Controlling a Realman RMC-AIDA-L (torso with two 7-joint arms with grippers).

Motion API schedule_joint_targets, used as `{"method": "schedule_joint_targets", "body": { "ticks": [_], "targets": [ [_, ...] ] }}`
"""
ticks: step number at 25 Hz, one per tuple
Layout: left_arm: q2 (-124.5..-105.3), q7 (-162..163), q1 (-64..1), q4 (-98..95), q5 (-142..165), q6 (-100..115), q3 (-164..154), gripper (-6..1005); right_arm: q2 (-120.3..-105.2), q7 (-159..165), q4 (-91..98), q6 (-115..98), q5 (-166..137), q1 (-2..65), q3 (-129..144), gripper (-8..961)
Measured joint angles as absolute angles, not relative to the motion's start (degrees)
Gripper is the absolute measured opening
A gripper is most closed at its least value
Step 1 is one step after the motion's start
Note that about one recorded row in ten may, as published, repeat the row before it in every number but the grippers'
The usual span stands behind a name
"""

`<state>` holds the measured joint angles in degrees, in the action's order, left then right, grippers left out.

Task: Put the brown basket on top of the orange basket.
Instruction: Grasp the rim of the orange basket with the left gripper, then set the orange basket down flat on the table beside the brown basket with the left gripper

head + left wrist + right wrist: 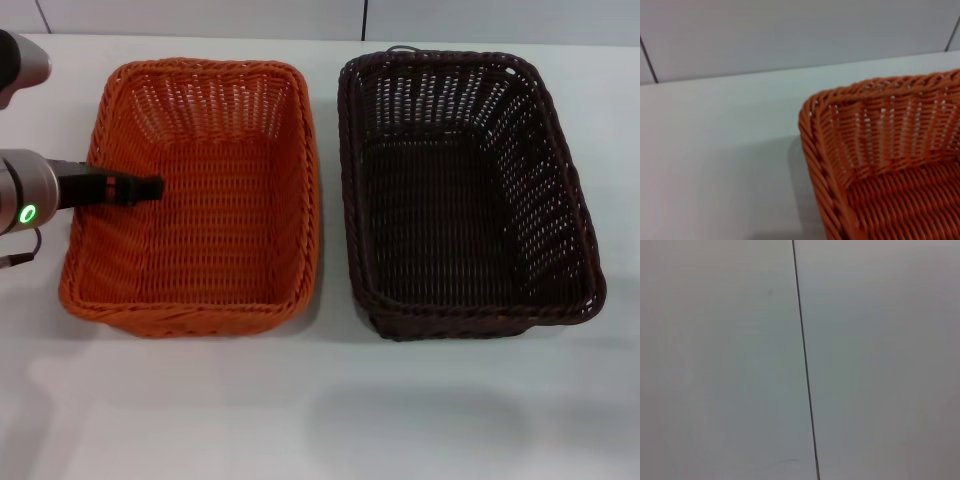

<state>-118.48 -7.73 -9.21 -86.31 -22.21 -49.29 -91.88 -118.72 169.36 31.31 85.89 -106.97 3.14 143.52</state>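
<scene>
Two baskets side by side on the white table [330,410], nothing stacked yet.

Left pincer [150,187] pokes in over the 9 o'clock rim of the orange basket [195,195]; can't tell if it's open. The brown basket [465,185] sits at its 3 o'clock, near but apart. Both are rectangular open-weave wicker with braided rims, long axes running 12 to 6. Right pincer isn't visible.

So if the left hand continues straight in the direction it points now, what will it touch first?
The left hand points across the orange basket, toward its wall beside the brown basket. That orange wall is probably first, unless the hand is higher than the rim; depth is unclear.
</scene>
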Motion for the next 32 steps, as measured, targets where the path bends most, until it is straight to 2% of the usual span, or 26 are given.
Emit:
{"method": "schedule_joint_targets", "body": {
  "ticks": [5, 10, 14, 20, 24, 32],
  "targets": [
    [-118.29, -7.7, -9.3, -86.8, -21.5, -49.4, -92.8, 847, -118.57, 169.4, 30.7, 86.0, -107.0, 3.4, 143.3, 831],
    [-118.26, -8.4, -9.7, -86.6, -21.3, -48.7, -92.6, 660, -118.47, 169.4, 29.9, 85.7, -107.0, 4.0, 143.3, 831],
    [-118.18, -9.9, -10.2, -86.4, -20.3, -48.4, -92.7, 429, -118.41, 169.4, 29.7, 85.6, -106.8, 4.3, 143.2, 830],
    [-118.13, -17.6, -12.1, -86.1, -20.5, -48.6, -90.0, 317, -118.21, 169.4, 29.6, 85.6, -106.7, 4.7, 143.2, 830],
    [-118.0, -36.6, -15.8, -83.8, -26.9, -50.9, -81.3, 243, -118.12, 169.4, 29.6, 85.6, -106.6, 4.7, 143.2, 830],
    [-117.79, -66.6, -23.9, -76.0, -44.3, -65.1, -61.9, 222, -118.29, 169.4, 29.7, 85.7, -106.8, 4.7, 143.2, 831]
  ]
}}
